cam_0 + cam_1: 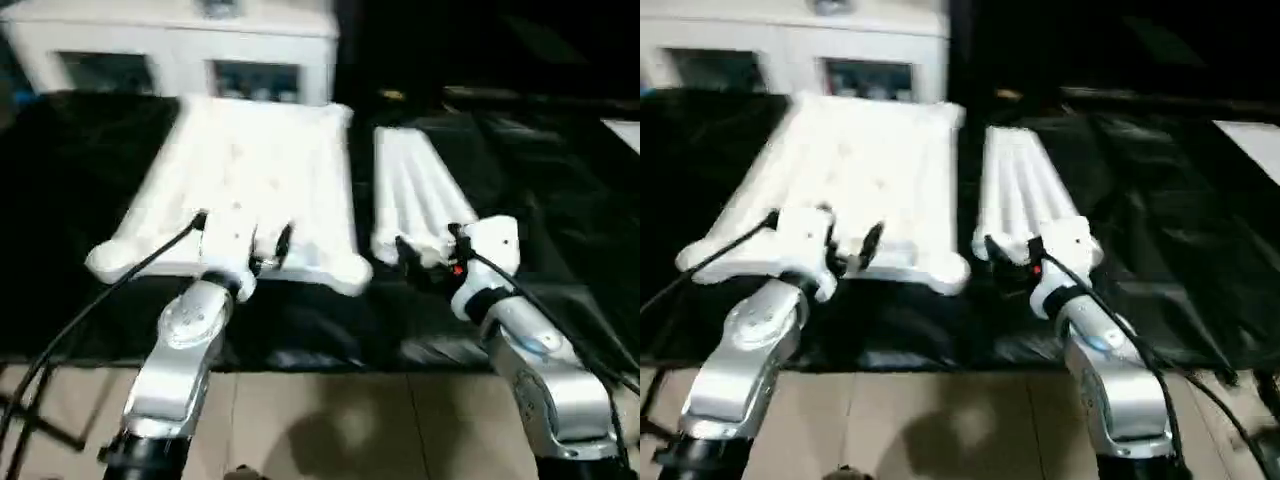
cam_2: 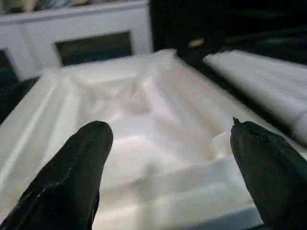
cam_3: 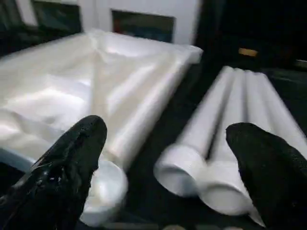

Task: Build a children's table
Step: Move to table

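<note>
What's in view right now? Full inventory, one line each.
tabletop: 1, white, underside up on the black cover, left of the legs
legs: a bundle lying side by side, count unclear, white, on the cover right of the tabletop, apart from it
cover: 1, black, spread under both
cabinet: 1, white with glass fronts, behind the tabletop
floor: beige tiles, near edge
left gripper: black fingers open, over the tabletop's near edge
right gripper: black fingers open, at the near ends of the legs
forearms: 2, silver, with black cables
</note>
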